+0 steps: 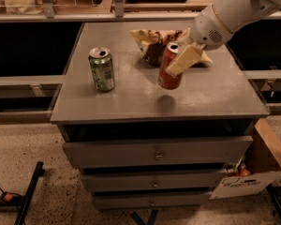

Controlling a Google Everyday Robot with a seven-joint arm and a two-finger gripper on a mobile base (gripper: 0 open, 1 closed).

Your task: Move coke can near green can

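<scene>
At frame centre the pincer (176,63) grips the coke can (168,80) (tilted, clear of the counter (131,102)), well right of the upright green can (102,70).

I count one coke can (169,74), one green can (102,69), and one gripper (181,61), jaws clamping the coke can, at two o'clock over the table (215,95).
</scene>
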